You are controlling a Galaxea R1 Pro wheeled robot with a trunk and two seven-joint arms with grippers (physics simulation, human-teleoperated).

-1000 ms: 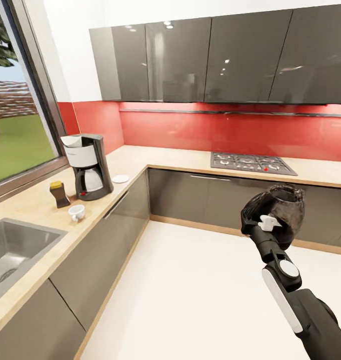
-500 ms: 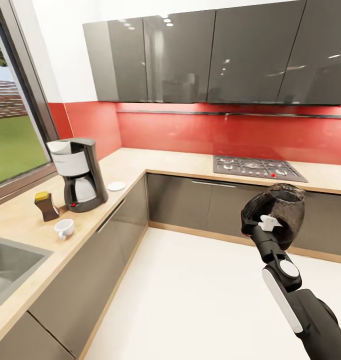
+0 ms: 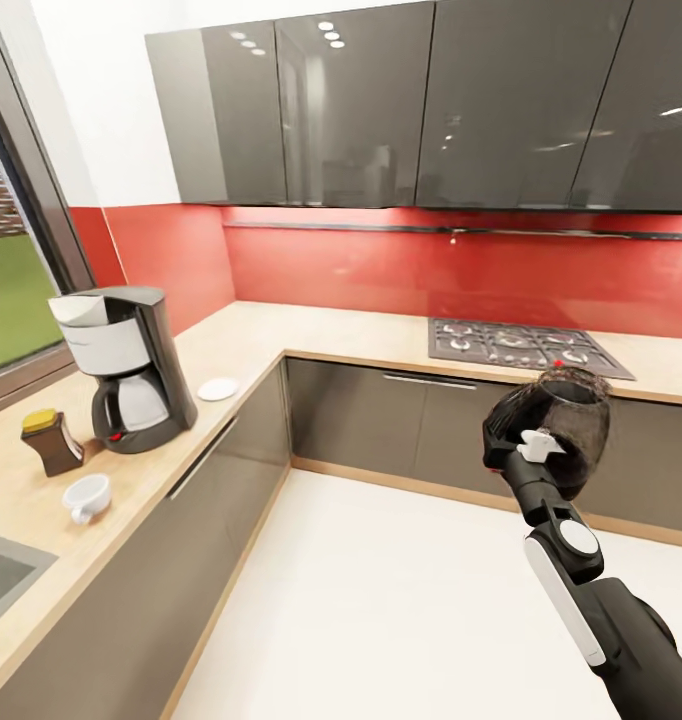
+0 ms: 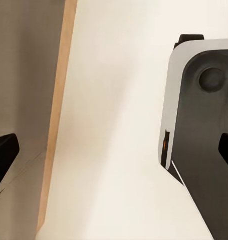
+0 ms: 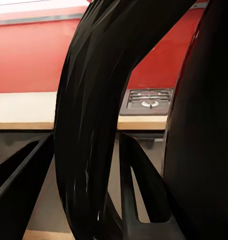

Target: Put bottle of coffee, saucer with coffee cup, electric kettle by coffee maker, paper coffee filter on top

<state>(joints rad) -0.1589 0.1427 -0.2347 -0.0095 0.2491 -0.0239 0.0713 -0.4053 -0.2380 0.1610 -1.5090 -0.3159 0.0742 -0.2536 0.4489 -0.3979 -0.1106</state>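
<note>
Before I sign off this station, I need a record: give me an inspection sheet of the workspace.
Surface: kitchen countertop, beige, L-shaped.
Job's things: coffee maker upright; bottle of coffee beside it; coffee cup upright on the counter, not on the saucer, which lies bare beyond the machine; electric kettle off the counter, carried.
Clutter: nothing seen.
Grippers: right pincer shut on the kettle's handle; left pincer open, over the floor.
Cables: nothing seen.
Surroundings: hob, sink, window.
</note>
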